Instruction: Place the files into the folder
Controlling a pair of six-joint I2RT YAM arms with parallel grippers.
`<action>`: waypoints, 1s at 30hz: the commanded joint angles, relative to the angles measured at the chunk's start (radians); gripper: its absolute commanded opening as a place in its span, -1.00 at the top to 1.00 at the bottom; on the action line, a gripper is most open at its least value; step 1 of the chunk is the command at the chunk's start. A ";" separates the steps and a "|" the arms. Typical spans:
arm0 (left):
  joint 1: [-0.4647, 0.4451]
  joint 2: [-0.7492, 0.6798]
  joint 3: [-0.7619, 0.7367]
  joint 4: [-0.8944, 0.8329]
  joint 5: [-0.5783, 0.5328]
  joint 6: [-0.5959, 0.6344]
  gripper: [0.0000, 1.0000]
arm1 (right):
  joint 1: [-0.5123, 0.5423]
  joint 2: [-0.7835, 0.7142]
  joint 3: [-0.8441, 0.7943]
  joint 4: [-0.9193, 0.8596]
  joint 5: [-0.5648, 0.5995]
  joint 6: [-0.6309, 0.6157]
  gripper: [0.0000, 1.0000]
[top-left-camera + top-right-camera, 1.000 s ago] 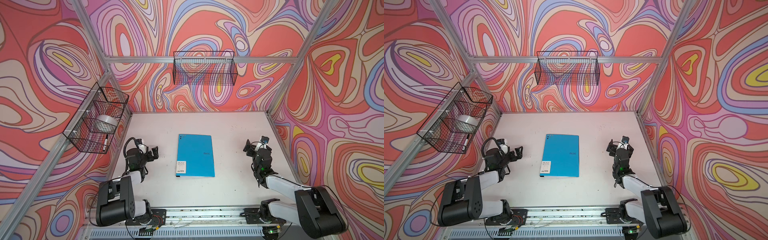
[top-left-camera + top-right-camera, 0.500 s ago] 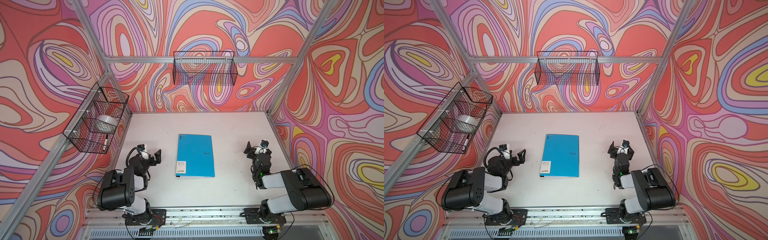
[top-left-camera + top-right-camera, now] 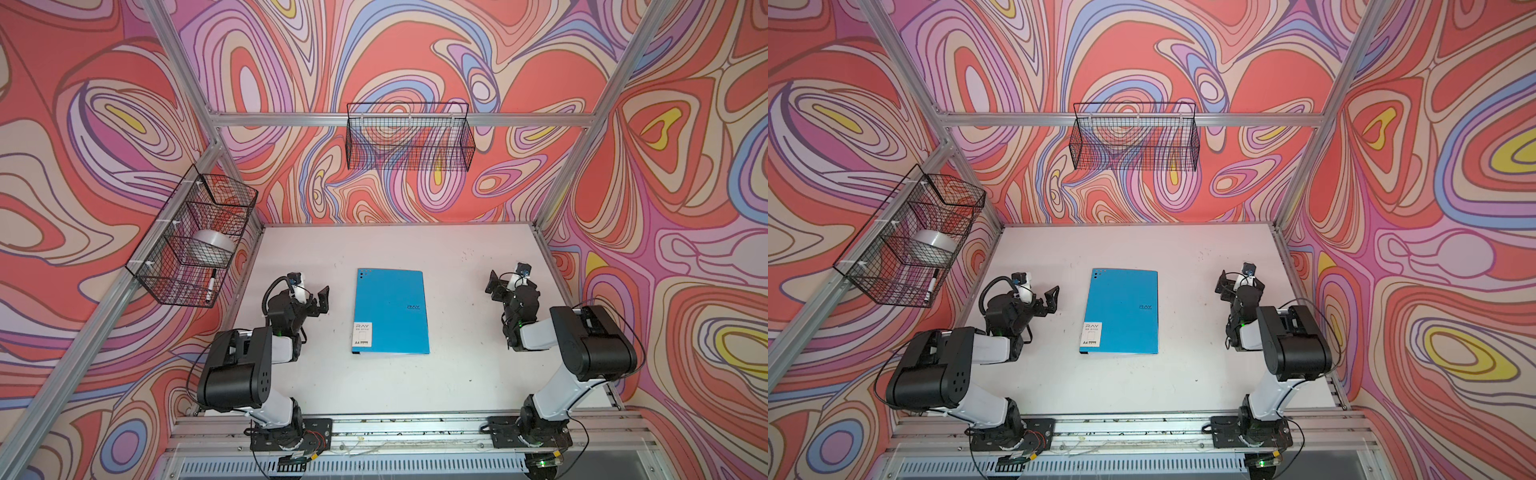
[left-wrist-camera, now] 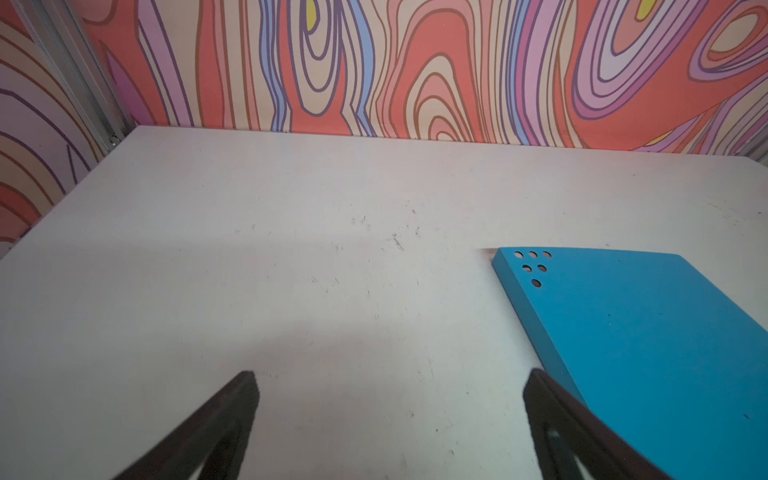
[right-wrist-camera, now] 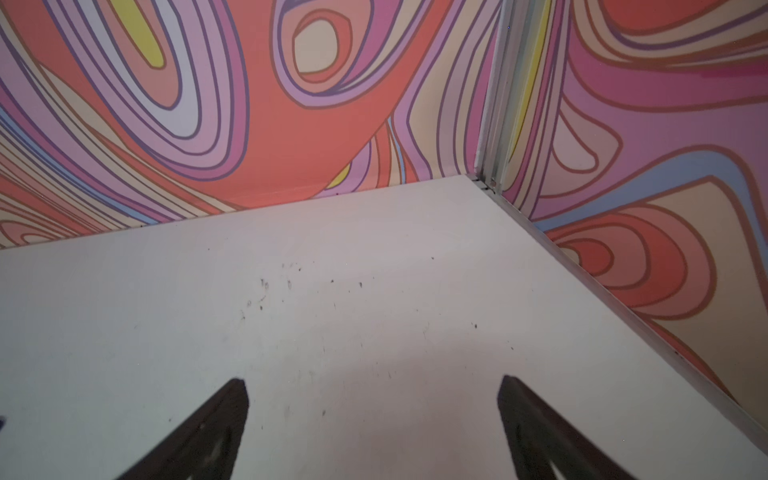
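Closed folder [image 3: 390, 316] flat on table [image 3: 457, 374], near left end effector [image 4: 388, 380], which is spread wide and empty; right end effector [image 5: 374, 384] likewise, well apart from folder.

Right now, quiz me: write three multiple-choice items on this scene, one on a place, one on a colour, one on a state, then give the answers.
1. The folder lies: A) in a wall basket; B) flat in the middle of the table; C) at the table's far edge.
2. Its cover is: A) red; B) black; C) blue.
3. The left gripper has its fingers: A) spread, holding nothing; B) shut on the folder; C) shut on paper.
Answers: 1 B, bare table shows on all sides of it in both top views; 2 C, it is bright blue in every view that shows it; 3 A, only table shows between them in the left wrist view.
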 commanded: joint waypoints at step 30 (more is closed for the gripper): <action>-0.018 -0.011 0.006 -0.075 -0.062 0.039 -1.00 | -0.007 -0.006 -0.007 -0.094 -0.029 0.002 -0.97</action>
